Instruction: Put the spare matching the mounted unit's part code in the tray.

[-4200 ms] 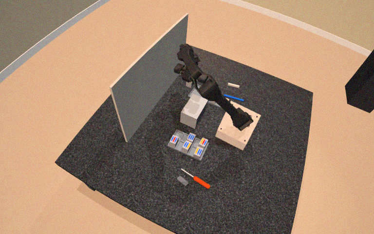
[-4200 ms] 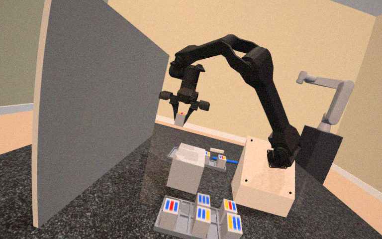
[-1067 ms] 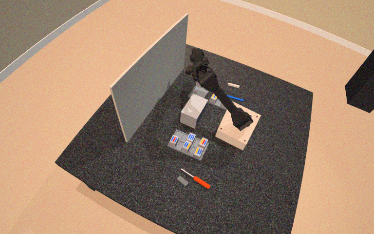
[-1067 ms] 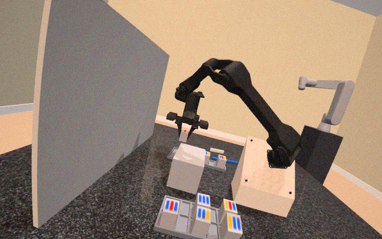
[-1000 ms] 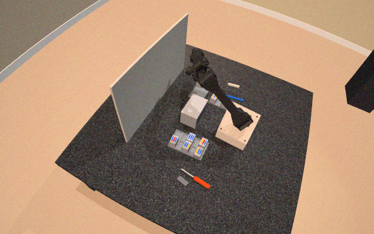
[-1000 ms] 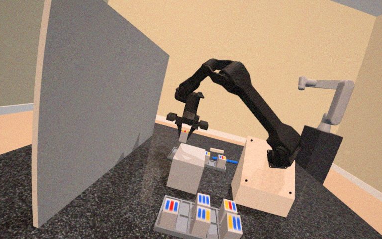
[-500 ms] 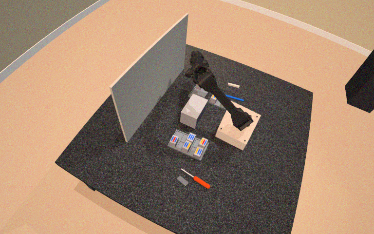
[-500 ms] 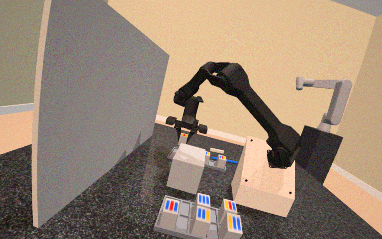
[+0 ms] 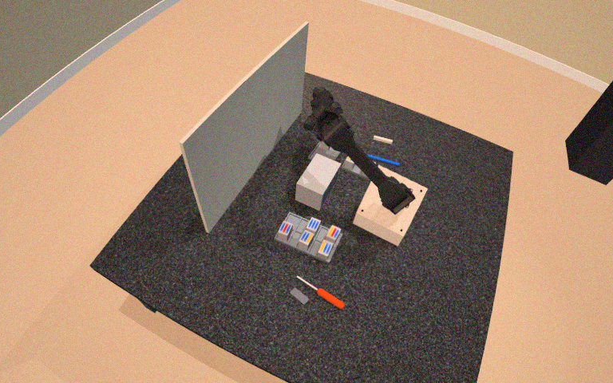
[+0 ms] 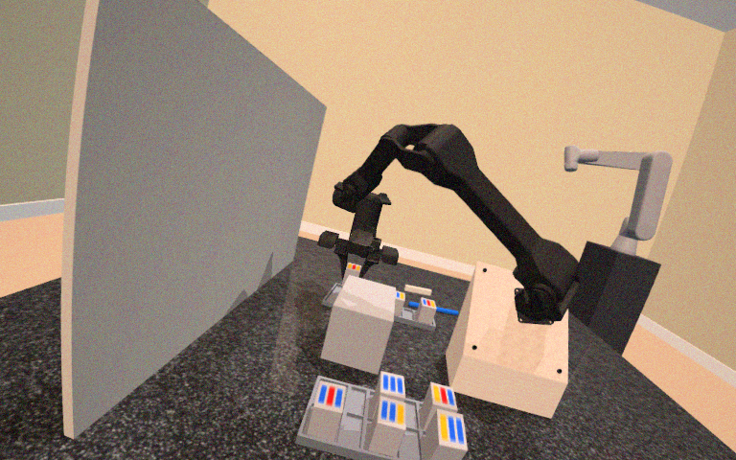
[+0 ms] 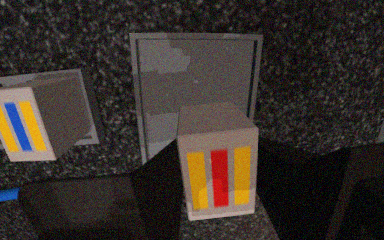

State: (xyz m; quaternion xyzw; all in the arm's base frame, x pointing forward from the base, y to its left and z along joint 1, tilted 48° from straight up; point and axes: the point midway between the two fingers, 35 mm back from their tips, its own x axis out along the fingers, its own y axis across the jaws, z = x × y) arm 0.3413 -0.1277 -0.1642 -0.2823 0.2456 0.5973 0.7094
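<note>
Held pale-grey spare block (image 11: 218, 165): label striped yellow-red-yellow. Neighbouring grey block (image 11: 18, 125): yellow-blue-yellow stripes. Shallow tray (image 11: 197, 41): plain grey. Speckled black-grey mat (image 9: 419, 266). Black robot arm (image 10: 474, 188). Screwdriver (image 9: 330, 298): orange handle.

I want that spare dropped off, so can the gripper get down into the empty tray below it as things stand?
Probably yes: the gripper, shut on the yellow-red-yellow spare, hangs over the tray, and nothing shows between them.

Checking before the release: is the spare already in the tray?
Not yet. The gripper holds the yellow-red-yellow spare above the tray, whose floor shows bare.
</note>
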